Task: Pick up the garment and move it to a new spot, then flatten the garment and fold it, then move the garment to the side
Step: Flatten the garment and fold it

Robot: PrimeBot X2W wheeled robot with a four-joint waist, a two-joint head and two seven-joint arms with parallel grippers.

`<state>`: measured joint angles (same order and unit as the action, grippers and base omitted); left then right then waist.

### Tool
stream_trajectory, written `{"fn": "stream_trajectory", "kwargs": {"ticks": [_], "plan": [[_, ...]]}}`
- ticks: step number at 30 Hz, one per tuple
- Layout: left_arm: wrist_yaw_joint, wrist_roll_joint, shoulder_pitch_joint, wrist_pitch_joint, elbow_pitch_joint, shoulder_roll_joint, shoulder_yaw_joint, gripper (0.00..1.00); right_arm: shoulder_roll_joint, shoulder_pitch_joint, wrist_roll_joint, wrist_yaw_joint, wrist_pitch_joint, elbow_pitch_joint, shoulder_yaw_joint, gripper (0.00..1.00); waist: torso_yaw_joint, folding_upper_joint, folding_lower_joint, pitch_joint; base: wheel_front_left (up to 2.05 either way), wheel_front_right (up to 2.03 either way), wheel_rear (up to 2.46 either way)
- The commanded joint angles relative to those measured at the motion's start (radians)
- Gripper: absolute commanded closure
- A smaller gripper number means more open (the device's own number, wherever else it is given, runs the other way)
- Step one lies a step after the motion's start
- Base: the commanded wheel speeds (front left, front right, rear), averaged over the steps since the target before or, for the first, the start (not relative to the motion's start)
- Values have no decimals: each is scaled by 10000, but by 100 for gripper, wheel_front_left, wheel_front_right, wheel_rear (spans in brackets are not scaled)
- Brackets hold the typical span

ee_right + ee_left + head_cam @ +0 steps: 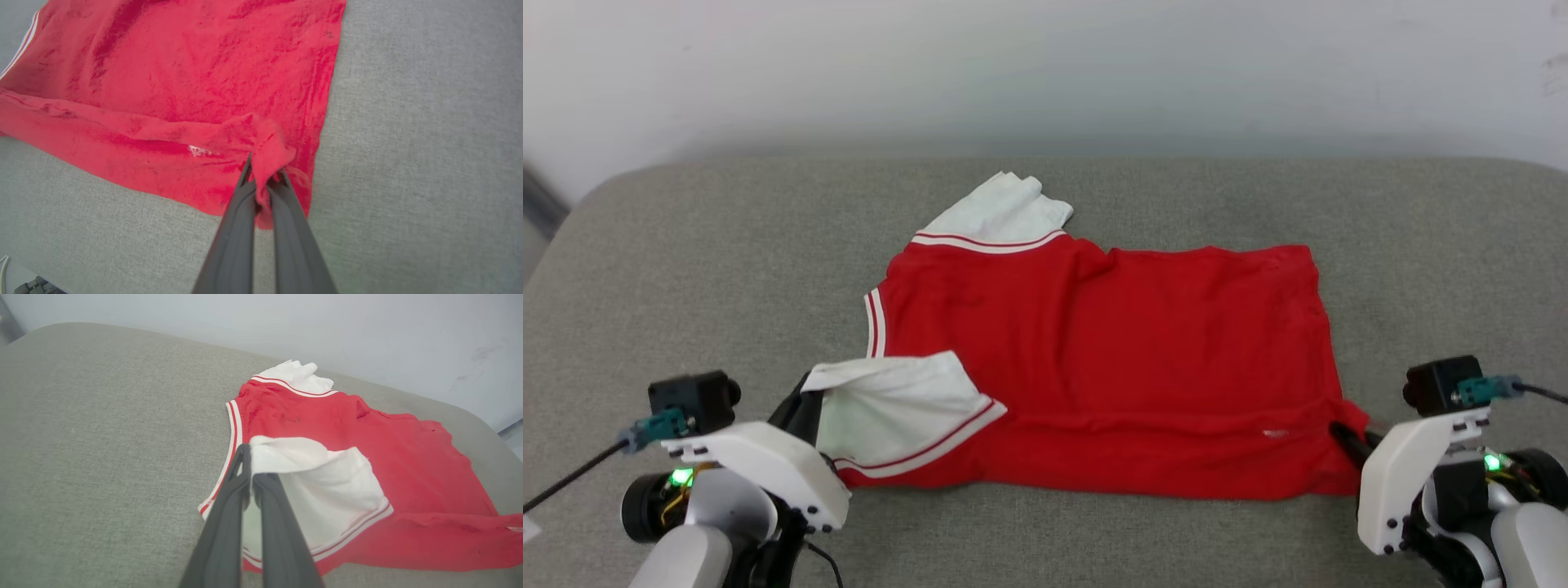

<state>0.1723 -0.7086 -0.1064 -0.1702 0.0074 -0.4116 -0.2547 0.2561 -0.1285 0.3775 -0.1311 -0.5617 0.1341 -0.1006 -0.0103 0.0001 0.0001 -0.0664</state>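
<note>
The garment (1111, 359) lies flat on the grey cushion (686, 269), in front of the robot, with its plain red side up. Its long way runs from side to side. The neck end and the sleeves point to the robot's left, and the bottom edge points to the right. The far sleeve (1005, 208) sticks out toward the pale wall (1045, 65). The edge nearest the robot is folded over a little. The left gripper (805, 408) is closed tight on the near sleeve (898, 400), which is white. The right gripper (1342, 434) is closed tight on the red bottom corner (269, 151) and bunches it up.
</note>
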Motion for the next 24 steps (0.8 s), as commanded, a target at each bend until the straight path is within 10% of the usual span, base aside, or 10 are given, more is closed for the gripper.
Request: {"fn": "stream_trajectory", "kwargs": {"ticks": [1, 15, 17, 19, 20, 22, 24], "plan": [[-185, 2, -499, 151, 410, 71, -24, 100, 104, -473, 25, 7, 130, 274, -49, 100, 0, -1, -1, -441, 0, 0, 0], [-1523, -358, -2995, 264, 4478, 809, -485, 100, 173, -2740, 432, 7, 1336, 3509, -1336, 100, 176, -1, -1, -1546, 0, 0, 0], [-1707, -417, -3186, 230, 4992, 903, -562, 100, 138, -2819, 535, 7, 1556, 3927, -1578, 78, 223, -1, -1, -1590, 0, 0, 0], [-1864, -517, -3349, 131, 5465, 1003, -603, 60, 167, -2911, 631, 10, 1825, 4281, -1760, 0, 256, -1, -1, -1602, 0, 0, 0], [-1864, -517, -3349, 131, 5465, 1003, -603, 60, 167, -2911, 631, 10, 1825, 4281, -1760, 0, 256, -1, -1, -1602, 0, 0, 0], [-1953, -594, -3494, 280, 5819, 1057, -553, 0, 147, -2966, 775, 10, 2223, 4441, -1999, 0, 285, -1, -1, -1574, 0, 0, 0], [-2051, -619, -3547, 360, 6149, 1079, -545, 0, 221, -2963, 971, 12, 2758, 4493, -2143, 0, 315, -1, -1, -1468, 0, 0, 0]]}}
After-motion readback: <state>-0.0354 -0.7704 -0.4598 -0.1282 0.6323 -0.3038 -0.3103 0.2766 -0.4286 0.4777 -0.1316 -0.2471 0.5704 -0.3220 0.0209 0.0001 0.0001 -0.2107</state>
